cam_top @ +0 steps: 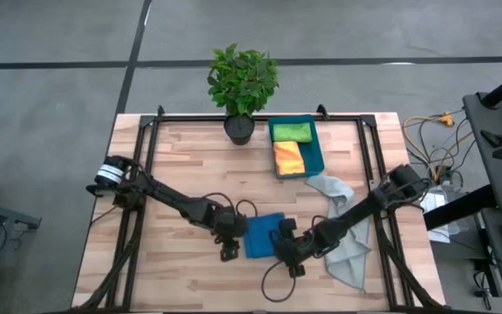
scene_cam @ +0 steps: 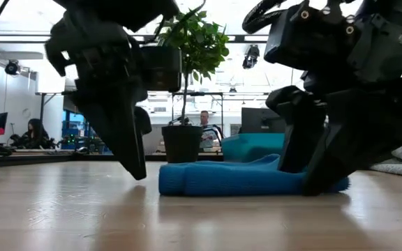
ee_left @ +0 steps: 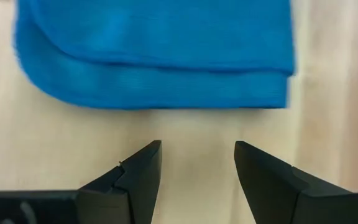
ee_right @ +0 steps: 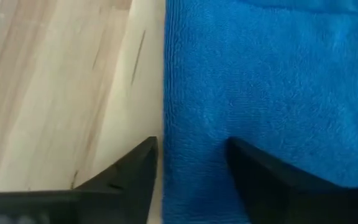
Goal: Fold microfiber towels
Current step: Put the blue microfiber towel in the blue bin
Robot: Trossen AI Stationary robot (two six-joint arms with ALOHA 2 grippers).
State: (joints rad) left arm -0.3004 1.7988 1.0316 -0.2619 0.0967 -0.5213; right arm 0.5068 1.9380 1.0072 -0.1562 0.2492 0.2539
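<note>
Blue folded microfiber towel (cam_top: 262, 235) looks soft and floppy; grab a corner. Left tool (ee_left: 197, 163) released beside it; right tool (ee_right: 191, 163) open over its edge.

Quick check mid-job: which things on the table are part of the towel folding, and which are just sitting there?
Job:
- blue towel, folded, between both grippers
- grey towel, under the right arm
- green towel and orange towel, in the bin

Lying about:
- teal bin
- potted plant
- cables off the table's right edge
</note>
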